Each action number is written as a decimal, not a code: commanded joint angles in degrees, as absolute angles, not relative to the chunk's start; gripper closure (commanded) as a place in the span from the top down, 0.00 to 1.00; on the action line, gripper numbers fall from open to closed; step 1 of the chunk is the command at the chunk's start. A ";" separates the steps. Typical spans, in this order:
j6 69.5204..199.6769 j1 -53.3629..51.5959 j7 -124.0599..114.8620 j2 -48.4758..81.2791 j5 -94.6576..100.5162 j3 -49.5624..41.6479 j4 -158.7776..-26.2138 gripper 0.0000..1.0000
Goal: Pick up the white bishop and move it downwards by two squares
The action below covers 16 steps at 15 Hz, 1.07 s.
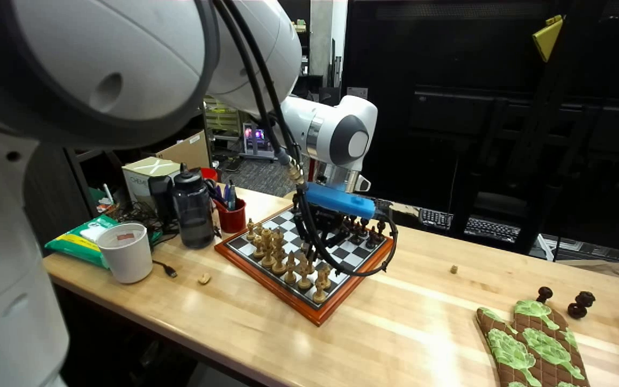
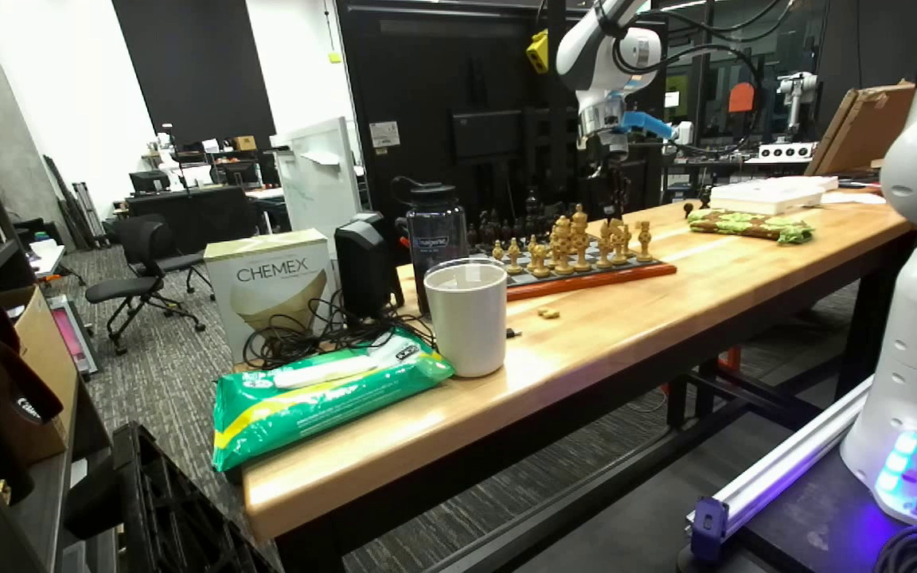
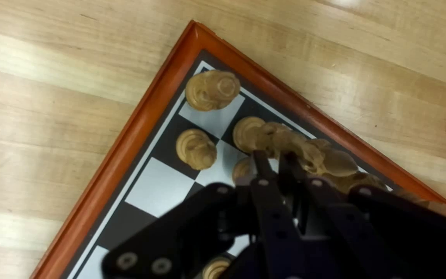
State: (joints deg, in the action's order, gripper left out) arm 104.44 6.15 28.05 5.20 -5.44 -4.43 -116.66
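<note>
pincer over chessboard, pieces near frame edge, open squares alongside

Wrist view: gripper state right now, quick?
Gripper: jaws near each other, slim gap at the tips; whether partly open or closed on something cannot be told.

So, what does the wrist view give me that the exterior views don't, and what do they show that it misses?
Only the wrist view: the board from overhead, with a clear look at the narrow gap between the jaws of the pincer.

Only the exterior views, both of them: the dark pieces, white cup, water bottle, green packet and oven mitt.

Shared: the board, though the wrist view holds just one corner of it, tan pieces standing on it, and the wooden table.
</note>
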 commanded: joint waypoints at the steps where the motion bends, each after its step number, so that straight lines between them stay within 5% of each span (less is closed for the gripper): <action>1: 103.79 6.41 29.31 6.46 -4.91 -4.39 -114.63 0.03; 16: 103.50 7.28 29.95 8.35 -5.23 -4.22 -113.00 0.03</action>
